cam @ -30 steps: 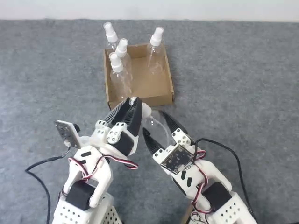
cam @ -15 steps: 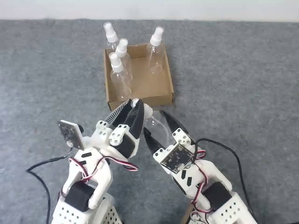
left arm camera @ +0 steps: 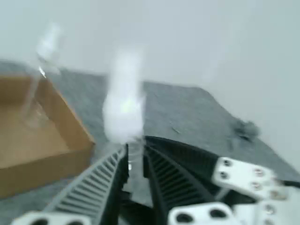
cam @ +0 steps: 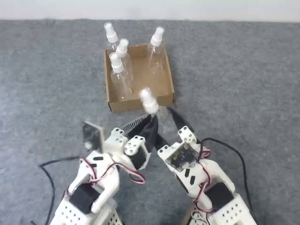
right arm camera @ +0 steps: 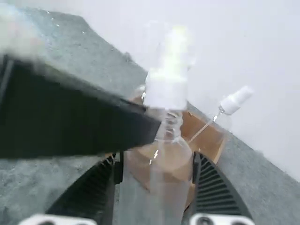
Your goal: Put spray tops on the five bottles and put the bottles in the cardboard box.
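A clear bottle (cam: pixel 161 115) with a white spray top (cam: pixel 149 99) stands tilted just in front of the cardboard box (cam: pixel 171 86). My right gripper (cam: pixel 165 126) is shut on the bottle's body (right arm camera: pixel 164 173). My left gripper (cam: pixel 147 123) is nearly shut by the spray top's neck (left arm camera: pixel 125 117), right beside the right gripper. In the right wrist view the spray top (right arm camera: pixel 168 84) sits on the bottle's mouth, with a left finger (right arm camera: pixel 70 122) lying across in front. Several capped bottles (cam: pixel 118 70) stand in the box, one (cam: pixel 111 33) at its back left corner.
Grey carpet covers the table all around. The box (left arm camera: pixel 47 154) has an open patch of floor in its middle and front right. One capped bottle (cam: pixel 157 44) stands in its back right corner. A black cable (cam: pixel 225 145) trails beside the right arm.
The left arm has moved back from the box, and the bottle's spray top now stands up above the box's front wall. The left arm has swung to the right.
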Motion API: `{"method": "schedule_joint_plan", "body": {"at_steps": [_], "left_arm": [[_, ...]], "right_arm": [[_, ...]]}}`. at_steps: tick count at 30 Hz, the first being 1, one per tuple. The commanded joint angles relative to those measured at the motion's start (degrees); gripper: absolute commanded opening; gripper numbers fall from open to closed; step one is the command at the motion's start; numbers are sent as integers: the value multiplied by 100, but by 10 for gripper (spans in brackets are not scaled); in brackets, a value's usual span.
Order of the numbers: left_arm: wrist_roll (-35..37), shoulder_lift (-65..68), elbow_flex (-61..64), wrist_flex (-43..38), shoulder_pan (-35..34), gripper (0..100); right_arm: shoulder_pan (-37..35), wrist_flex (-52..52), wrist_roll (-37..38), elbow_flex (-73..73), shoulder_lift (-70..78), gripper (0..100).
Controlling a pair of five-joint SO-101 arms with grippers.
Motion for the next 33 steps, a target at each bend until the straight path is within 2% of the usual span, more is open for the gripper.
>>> {"method": "schedule_joint_plan", "body": {"at_steps": [1,10,21,24,33], "left_arm": [[-53,-114,-154,9,-255,122],[-44,-114,-259,62,-290,133],[-44,-114,-1218,1213,-343,133],[-44,-114,-1446,1336,-589,133],[-44,-114,-1710,1178,-2084,133]], "right_arm": [[31,-4,62,132,-110,110],[31,-4,62,132,-84,110],[40,-4,62,132,-57,110],[40,-4,62,132,-57,110],[31,40,26,132,-110,110]]}}
